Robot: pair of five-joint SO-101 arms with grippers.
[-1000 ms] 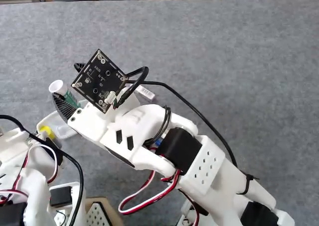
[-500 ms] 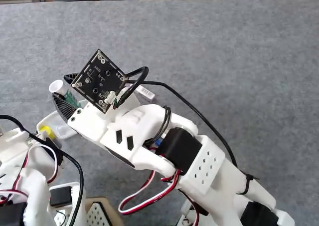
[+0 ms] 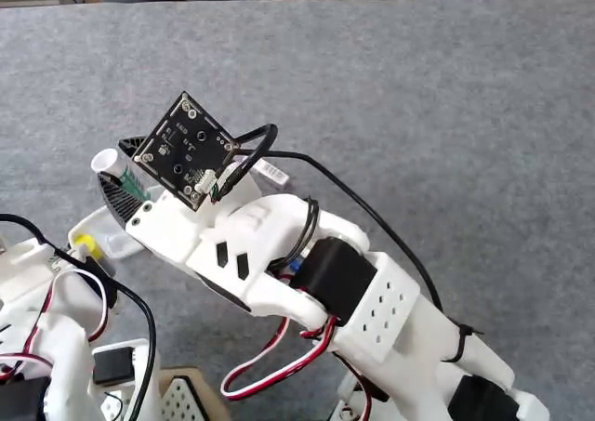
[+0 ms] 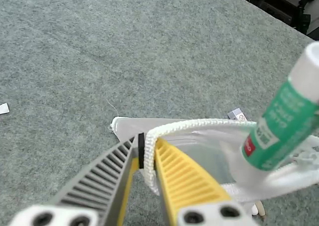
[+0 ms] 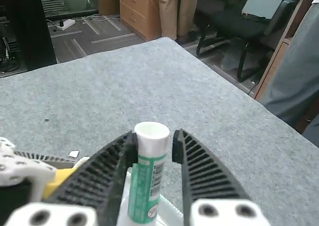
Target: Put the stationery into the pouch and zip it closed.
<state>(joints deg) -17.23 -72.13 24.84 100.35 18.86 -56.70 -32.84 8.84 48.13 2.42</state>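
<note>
So the right claw (image 5: 153,140) is clamped on the glue stick (image 5: 147,186), with its two black ribbed fingers (image 5: 197,161) squeezing it just under the white cap. The cap end points up and the green labelled body hangs down below the grip. The stick is a bit tilted rather than dead upright. Its lower end is right at the open mouth of the pouch (image 4: 184,126), which is a white, sort of see-through thing lying on the grey felt-covered table (image 3: 418,96). I honestly can't tell if the bottom of the stick is already inside or only touching the rim. The left claw (image 4: 145,143) is closed too, pinching the thick white zipper edge of the pouch between its grey finger and its yellow one. That lifts the edge, so the mouth stays open. From the left wrist view the glue stick sits off to the side of that pinch point, across the opening. In the high view both arms are bunched up at the near left part of the table, the right arm reaching across toward the left one, and the stick's white cap pokes out beside the right arm's camera board (image 3: 186,151). There's also a tiny white scrap (image 4: 2,109) lying on the table near the pouch.
</note>
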